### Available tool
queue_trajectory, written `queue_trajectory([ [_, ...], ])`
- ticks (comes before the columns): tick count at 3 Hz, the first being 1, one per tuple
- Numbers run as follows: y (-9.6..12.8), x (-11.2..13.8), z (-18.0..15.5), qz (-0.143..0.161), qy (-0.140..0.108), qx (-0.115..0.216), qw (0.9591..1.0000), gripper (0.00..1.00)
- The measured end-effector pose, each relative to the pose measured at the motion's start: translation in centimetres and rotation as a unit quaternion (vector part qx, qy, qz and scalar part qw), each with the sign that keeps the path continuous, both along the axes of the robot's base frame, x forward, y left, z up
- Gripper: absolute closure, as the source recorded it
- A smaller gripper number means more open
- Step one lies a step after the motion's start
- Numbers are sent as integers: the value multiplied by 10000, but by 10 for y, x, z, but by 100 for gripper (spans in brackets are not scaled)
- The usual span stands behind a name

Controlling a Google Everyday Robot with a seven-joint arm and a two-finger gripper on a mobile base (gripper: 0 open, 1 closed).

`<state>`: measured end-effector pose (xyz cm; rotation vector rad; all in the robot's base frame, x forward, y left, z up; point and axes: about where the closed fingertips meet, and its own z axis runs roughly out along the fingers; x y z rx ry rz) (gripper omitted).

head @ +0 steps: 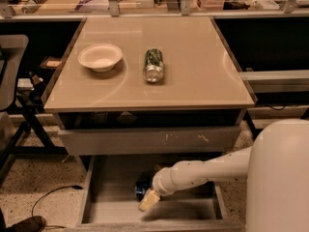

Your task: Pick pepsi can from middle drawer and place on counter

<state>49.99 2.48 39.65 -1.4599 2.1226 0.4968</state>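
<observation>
The pepsi can (143, 189) is a small dark blue can on the floor of the open middle drawer (111, 197), partly hidden behind my arm. My gripper (147, 202) reaches down into the drawer from the right and sits right next to the can; one pale fingertip (148, 201) shows just below the can. The counter (193, 81) is the glossy beige tabletop above the drawers.
On the counter lie a green-patterned silver can (154, 65) on its side and a white bowl (100, 57). A closed grey drawer front with white scratches (149, 140) is above the open drawer. A chair (12, 76) stands left. A cable (53, 197) lies on the floor.
</observation>
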Motion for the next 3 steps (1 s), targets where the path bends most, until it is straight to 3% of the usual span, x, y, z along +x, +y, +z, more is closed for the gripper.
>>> queue_trajectory([
  [1,4,-3,-19,22,171,67,9998,0],
  [2,4,-3,-19,23,172,67,9998,0],
  [3,4,-3,-19,23,172,67,9998,18],
])
